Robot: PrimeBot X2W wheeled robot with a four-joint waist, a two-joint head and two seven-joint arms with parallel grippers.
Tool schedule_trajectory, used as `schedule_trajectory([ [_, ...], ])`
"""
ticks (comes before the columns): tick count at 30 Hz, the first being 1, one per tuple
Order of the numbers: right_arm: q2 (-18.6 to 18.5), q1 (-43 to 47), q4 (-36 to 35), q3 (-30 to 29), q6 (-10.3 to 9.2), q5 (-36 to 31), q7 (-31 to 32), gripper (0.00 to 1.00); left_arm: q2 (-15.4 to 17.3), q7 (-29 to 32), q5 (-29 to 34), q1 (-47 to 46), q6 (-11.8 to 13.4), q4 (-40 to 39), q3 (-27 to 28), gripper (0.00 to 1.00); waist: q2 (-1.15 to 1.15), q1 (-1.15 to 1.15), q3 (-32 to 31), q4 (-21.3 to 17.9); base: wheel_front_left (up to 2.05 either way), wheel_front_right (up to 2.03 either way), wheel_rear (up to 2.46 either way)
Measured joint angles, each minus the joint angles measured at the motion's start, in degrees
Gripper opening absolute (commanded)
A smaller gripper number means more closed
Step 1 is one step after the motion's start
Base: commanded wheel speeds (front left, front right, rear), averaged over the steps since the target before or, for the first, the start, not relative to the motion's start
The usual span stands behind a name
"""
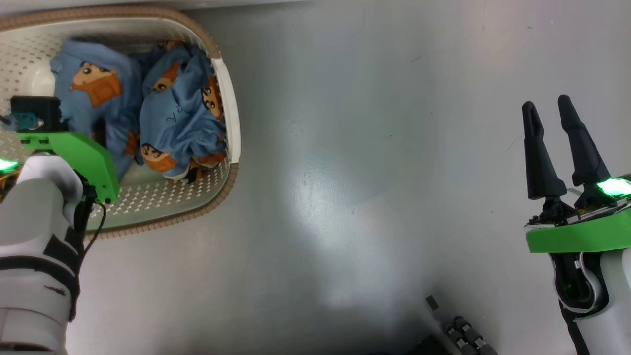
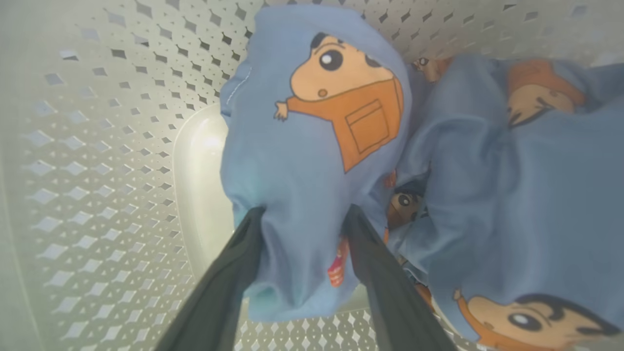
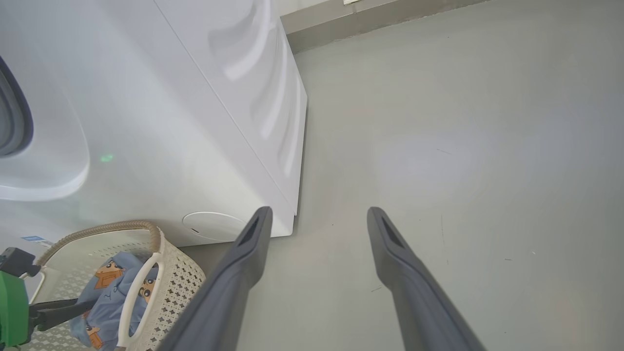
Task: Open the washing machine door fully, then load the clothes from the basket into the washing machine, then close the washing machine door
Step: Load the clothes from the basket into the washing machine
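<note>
- The left gripper point(image 2: 304, 212) reaches down into the small cream-white perforated plastic basket with a brown woven-look rim point(image 1: 162, 199). Its jaws stand apart astride a bunched fold of cloth, with a dark finger point(image 2: 229, 273) touching it on each side. I cannot tell whether they pinch it firmly; this looks like the grasp that starts a load.
- The light blue garments printed with cartoon boy faces and orange patches point(image 1: 172, 113) lie heaped inside the basket, crumpled high enough to offer folds to seize.
- The basket sits on the grey floor point(image 1: 369, 172) just in front of the big white front-loading washing machine point(image 3: 170, 122), probably to keep the carry short.
- The right gripper point(image 1: 546, 102) hangs over bare floor, well apart from the basket. Its jaws are released and hold nothing, likely parked clear of the left arm.
</note>
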Motion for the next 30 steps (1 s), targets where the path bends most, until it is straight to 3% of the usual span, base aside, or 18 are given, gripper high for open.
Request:
schedule_trajectory([
  [1, 0.1, 0.0, 0.0, 0.1, 0.0, 0.0, 0.0, 1.0, 0.0, 0.0, 0.0, 0.0, 0.0, 0.0, -0.1, 0.03, 0.0, -0.01, -0.1, -0.1, 0.0, 0.0, 0.0],
  [2, 0.2, 0.0, 0.0, 0.2, 0.0, 0.0, 0.0, 1.0, 0.0, 0.1, 0.0, 0.0, -0.1, 0.0, -0.1, 0.0, 0.0, -0.01, -0.2, -0.1, 0.0, 0.0, 0.0],
  [19, 0.3, 0.4, 2.1, 0.0, 0.0, -0.2, 0.0, 1.0, -2.0, -6.7, -5.7, 7.2, -1.0, -0.9, 2.9, 0.0, 0.0, 0.0, -8.2, 1.0, 0.0, 0.0, 0.0],
  [30, -0.2, 6.5, 4.6, 0.9, 0.0, -0.6, 0.0, 1.0, -2.9, -6.8, -4.5, 21.7, -0.4, -17.5, 6.2, 0.0, 0.0, -0.01, -18.5, 2.6, 0.0, 0.0, 0.0],
])
